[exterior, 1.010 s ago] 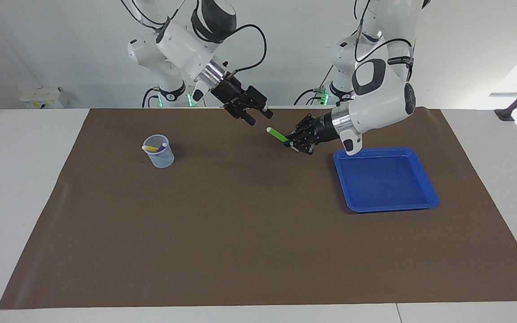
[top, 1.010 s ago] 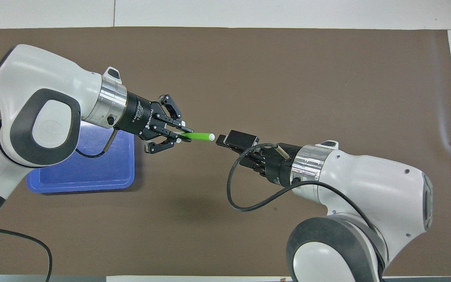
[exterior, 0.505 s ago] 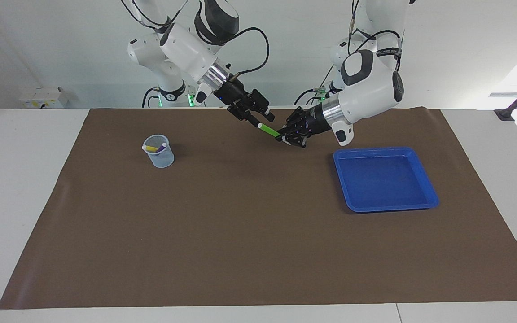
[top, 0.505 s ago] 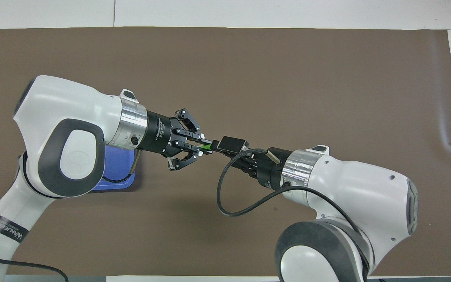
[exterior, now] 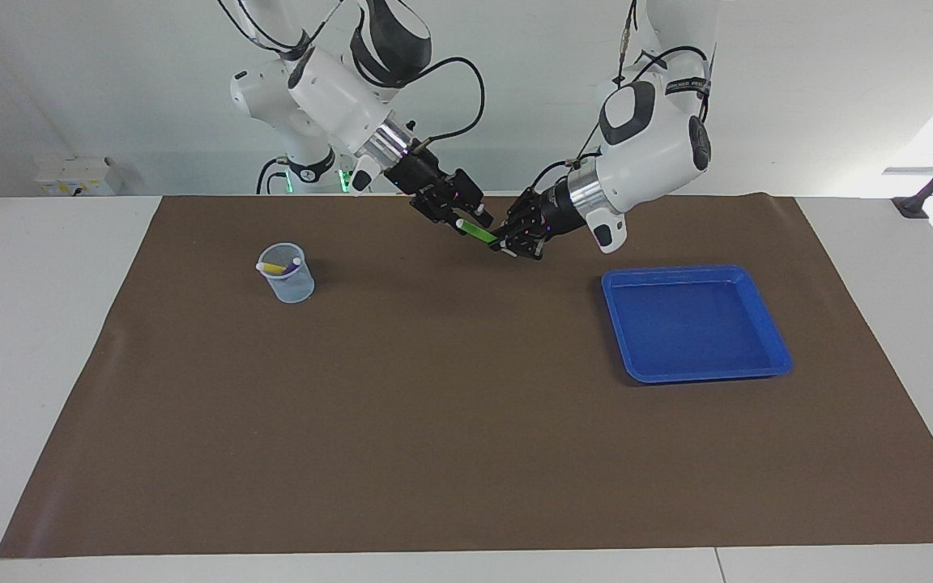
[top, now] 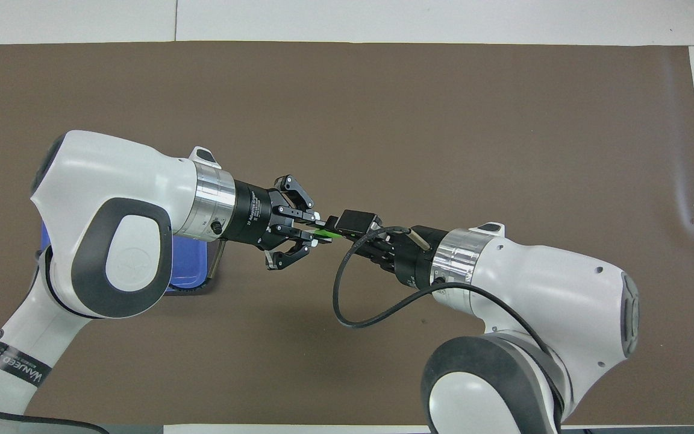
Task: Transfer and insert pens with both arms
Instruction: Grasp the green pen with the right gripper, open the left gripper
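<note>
A green pen (exterior: 480, 234) (top: 326, 232) hangs in the air over the brown mat, near the robots' edge and midway between the arms. My left gripper (exterior: 504, 243) (top: 315, 232) is shut on its body end. My right gripper (exterior: 465, 220) (top: 342, 222) meets it head-on, with the pen's pale cap end at its tips; whether it grips the pen does not show. A yellow pen (exterior: 271, 267) and a purple pen (exterior: 293, 264) stand in a clear cup (exterior: 288, 283) toward the right arm's end of the table. In the overhead view the cup is hidden.
A blue tray (exterior: 697, 372) (top: 189, 268) with nothing in it lies toward the left arm's end, partly under the left arm in the overhead view. The brown mat (exterior: 434, 421) covers most of the white table. My two arms stand by the wall.
Both grippers have come together: the left one carried the green pen toward the right arm, and the right one moved onto the pen's cap end, its jaws narrowing.
</note>
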`<state>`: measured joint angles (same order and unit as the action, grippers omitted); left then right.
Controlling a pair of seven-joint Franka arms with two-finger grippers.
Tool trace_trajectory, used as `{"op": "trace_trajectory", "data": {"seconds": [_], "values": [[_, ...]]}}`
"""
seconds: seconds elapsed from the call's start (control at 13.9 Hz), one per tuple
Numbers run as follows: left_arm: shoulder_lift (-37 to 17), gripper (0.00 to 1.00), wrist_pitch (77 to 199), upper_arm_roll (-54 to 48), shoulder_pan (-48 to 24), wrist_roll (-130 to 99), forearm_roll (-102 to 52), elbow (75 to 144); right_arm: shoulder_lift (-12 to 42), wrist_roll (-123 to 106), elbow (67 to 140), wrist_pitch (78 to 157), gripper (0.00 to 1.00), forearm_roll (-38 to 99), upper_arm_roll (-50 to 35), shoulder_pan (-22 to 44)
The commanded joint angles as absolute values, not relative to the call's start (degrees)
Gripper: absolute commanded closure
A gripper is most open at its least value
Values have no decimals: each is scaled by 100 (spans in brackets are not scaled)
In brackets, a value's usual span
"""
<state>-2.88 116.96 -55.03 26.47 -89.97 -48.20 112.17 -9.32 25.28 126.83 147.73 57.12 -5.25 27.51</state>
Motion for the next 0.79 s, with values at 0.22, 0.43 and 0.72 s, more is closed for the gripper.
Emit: {"op": "trace_trajectory", "data": {"seconds": [0.22,0.43,0.72], "values": [[-62,100,11733,-5458,2646,-8974,-4966,11364,-905,2382,12656,14854,51,5818,-562,2698],[-62,100,11725,-5458,2646,-8974,-4966,11364,-905,2408,12656,14836,100,5836,-562,2689],[-62,100,11733,-5458,2654,-8982,-4966,11347,-905,2408,12656,14827,100,5845,-562,2689]]}}
